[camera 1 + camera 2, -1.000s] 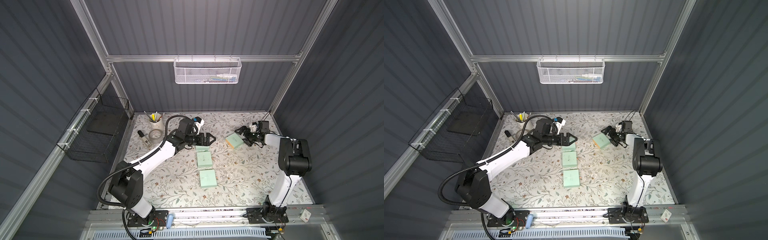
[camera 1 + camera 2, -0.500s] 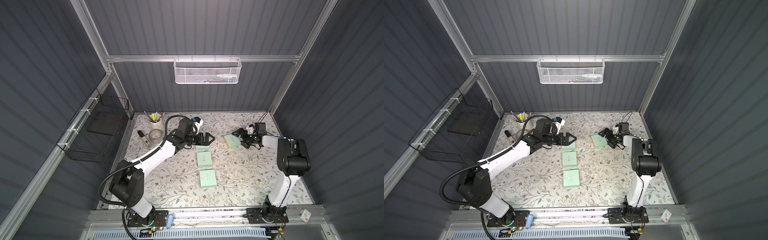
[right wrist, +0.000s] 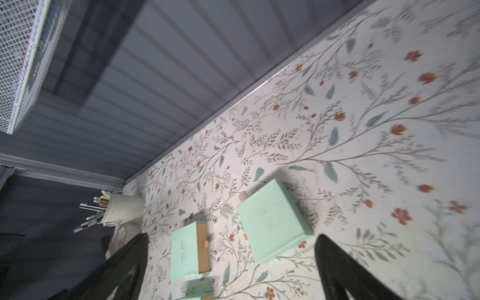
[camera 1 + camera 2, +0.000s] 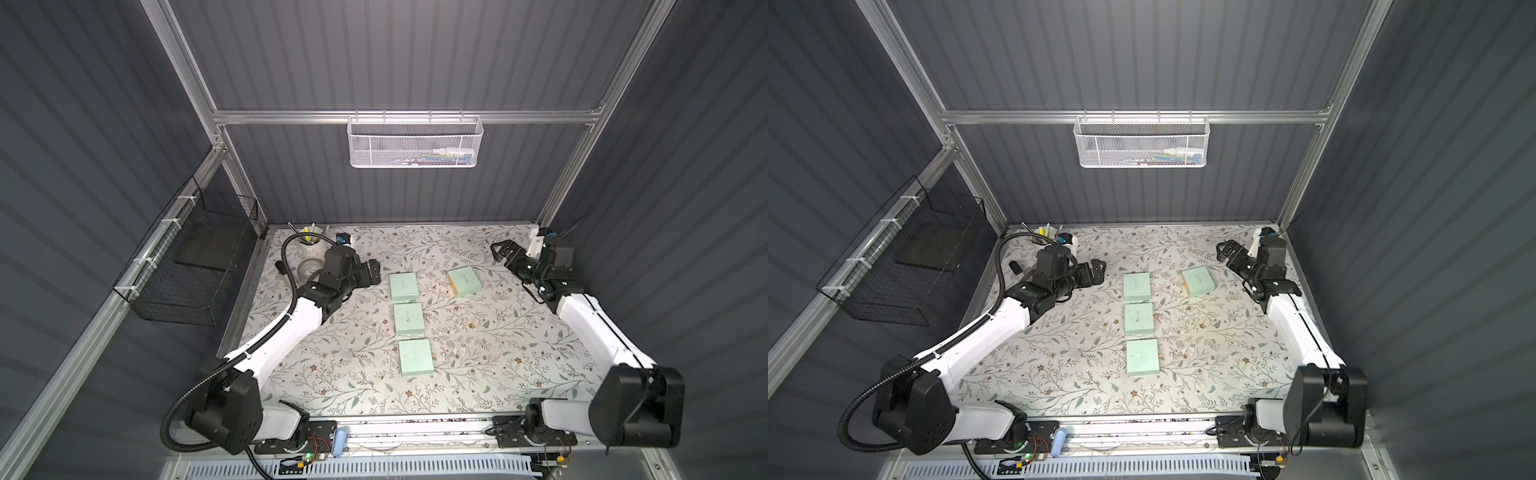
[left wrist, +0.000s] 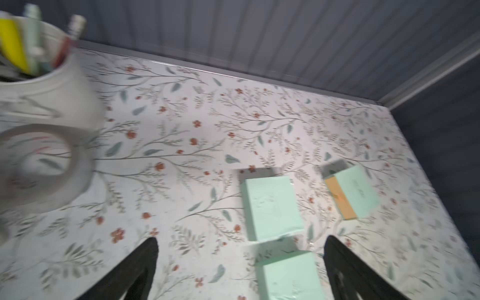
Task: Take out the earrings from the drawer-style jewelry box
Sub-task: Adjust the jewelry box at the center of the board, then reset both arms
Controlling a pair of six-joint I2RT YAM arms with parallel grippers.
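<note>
The left gripper and the right gripper stood on opposite sides of the angled mint jewelry box, clear of it. Both had jaws apart and empty.

White mesh basket hangs on the back rail, black wire basket on a side wall; white pen cup beside clear tape roll

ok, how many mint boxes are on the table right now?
4. Three form a column in the middle: far box, middle box, near box. The fourth box lies angled and apart, to the robot's right of the far box. None seems hidden.
</note>
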